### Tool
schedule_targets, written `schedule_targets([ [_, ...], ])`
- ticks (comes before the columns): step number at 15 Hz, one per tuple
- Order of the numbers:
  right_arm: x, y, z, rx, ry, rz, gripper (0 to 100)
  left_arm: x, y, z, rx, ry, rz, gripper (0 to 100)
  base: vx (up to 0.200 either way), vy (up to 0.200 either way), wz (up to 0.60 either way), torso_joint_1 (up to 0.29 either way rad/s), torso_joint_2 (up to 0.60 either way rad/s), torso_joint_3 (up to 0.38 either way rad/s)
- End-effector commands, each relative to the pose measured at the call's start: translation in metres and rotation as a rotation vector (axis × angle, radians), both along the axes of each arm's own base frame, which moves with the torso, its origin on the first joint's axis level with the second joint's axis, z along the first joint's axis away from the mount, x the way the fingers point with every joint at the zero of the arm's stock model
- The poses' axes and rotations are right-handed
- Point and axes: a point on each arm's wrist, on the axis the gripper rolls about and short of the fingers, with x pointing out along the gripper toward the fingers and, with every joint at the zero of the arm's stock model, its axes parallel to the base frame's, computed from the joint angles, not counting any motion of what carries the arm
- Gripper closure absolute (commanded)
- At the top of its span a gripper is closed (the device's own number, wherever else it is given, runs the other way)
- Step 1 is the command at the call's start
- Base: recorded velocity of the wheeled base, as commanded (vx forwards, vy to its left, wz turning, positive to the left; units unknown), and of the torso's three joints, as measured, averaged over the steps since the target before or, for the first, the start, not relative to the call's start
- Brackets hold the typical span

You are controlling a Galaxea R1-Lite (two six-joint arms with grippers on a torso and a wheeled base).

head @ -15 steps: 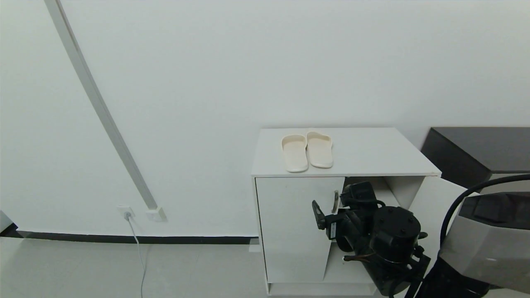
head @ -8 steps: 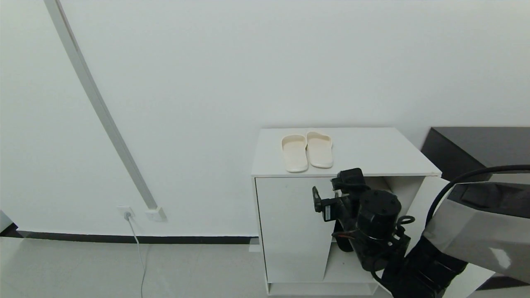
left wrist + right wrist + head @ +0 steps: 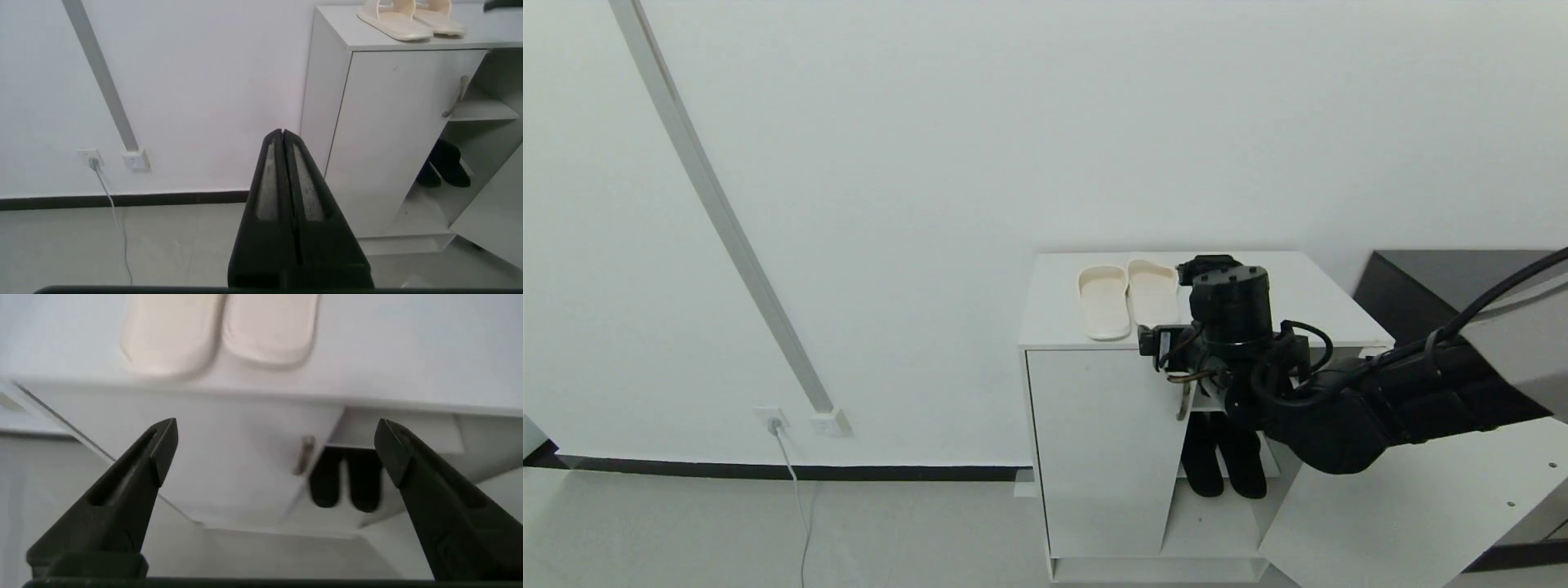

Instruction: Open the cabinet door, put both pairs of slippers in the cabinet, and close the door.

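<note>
A white cabinet (image 3: pixel 1298 302) stands against a white wall, toward 5 o'clock in the head view. Its left door (image 3: pixel 1107 449) is closed. Its right door (image 3: pixel 1405 506) hangs wide open toward 4 o'clock.

The black right arm (image 3: pixel 1339 408) has risen in the last 1 second. It was low, in front of the open compartment, and is now level with the cabinet top.

With the arm out of the way, 1 pair of black slippers (image 3: pixel 1223 457) shows on the lower shelf inside, at 6 o'clock from the wrist. That suggests the first pair is stowed.

The cream slippers (image 3: pixel 1129 298) have not moved. They lie side by side on the cabinet top, toward its 9 o'clock side. The right gripper (image 3: pixel 275 429) sits just beside them at their 3 o'clock. Its 2 fingers are spread wide and hold nothing. It looks set to collect this second pair.

The left gripper (image 3: pixel 282 204) hangs well away from the cabinet, fingers pressed flat together, carrying nothing.

Hard to make out:
- In the head view the wrist hides the right gripper's fingertips.
- The arm covers the upper ends of the black slippers, part of the metal handle (image 3: pixel 1181 404) and much of the upper shelf.
- The open door is cut off at the picture's lower right edge.
</note>
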Motion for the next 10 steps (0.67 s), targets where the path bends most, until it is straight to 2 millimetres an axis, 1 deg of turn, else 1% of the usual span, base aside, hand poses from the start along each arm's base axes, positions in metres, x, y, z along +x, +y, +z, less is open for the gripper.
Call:
schedule_targets([
  [1, -0.007, 0.000, 0.021, 0.043, -0.043, 0.016, 0, 0.000, 0.000, 0.000, 0.002, 0.001, 0.000, 100, 0.000, 0.000, 0.00, 0.000, 0.00, 0.000],
  [2, -0.008, 0.001, 0.019, 0.039, -0.038, 0.020, 0, 0.000, 0.000, 0.000, 0.000, 0.001, 0.000, 100, 0.000, 0.000, 0.00, 0.000, 0.00, 0.000],
  [5, -0.011, 0.005, 0.018, 0.039, -0.032, 0.043, 0, 0.000, 0.000, 0.000, 0.000, 0.001, -0.002, 100, 0.200, 0.000, 0.00, -0.002, 0.00, 0.006],
  [9, -0.017, 0.009, 0.003, 0.035, -0.008, 0.103, 0, 0.000, 0.000, 0.000, 0.000, 0.001, -0.002, 100, 0.200, 0.000, 0.00, 0.006, 0.00, -0.001],
  [10, -0.017, 0.012, -0.004, 0.026, 0.002, 0.111, 0, 0.000, 0.000, 0.000, 0.000, 0.001, -0.002, 100, 0.200, 0.000, 0.00, 0.002, 0.00, 0.002],
])
